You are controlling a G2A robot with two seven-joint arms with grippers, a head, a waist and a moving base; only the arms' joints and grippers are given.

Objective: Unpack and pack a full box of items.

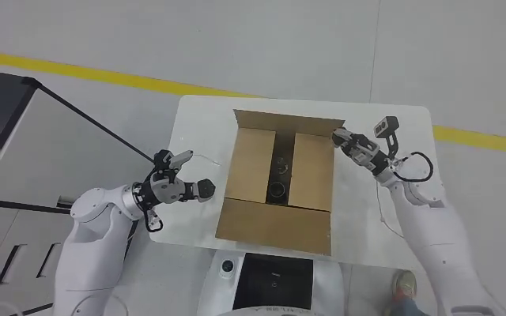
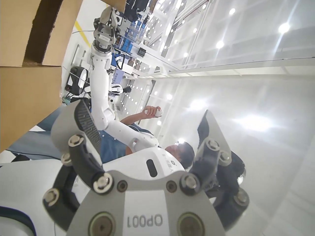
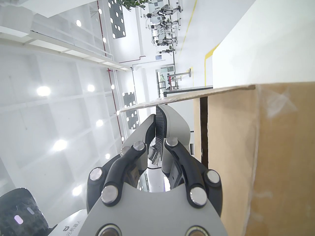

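Note:
A brown cardboard box [image 1: 251,166] stands in the middle of the white table [image 1: 395,126]. Its two side flaps are folded inward, leaving a gap where dark round items [image 1: 277,189] show inside. My right gripper [image 1: 341,139] is at the box's far right corner. In the right wrist view this gripper [image 3: 157,110] is shut, its tips against the thin edge of a flap [image 3: 187,96], with the box wall [image 3: 283,148] beside it. My left gripper [image 1: 202,189] hangs open and empty left of the box. The left wrist view shows its fingers [image 2: 86,121] spread, near the box [image 2: 24,25].
The table has bare surface on both sides of the box, and its left edge [image 1: 175,158] is close behind my left gripper. A dark frame [image 1: 16,103] stands off the table at far left. A thin cable [image 1: 209,158] lies near the left gripper.

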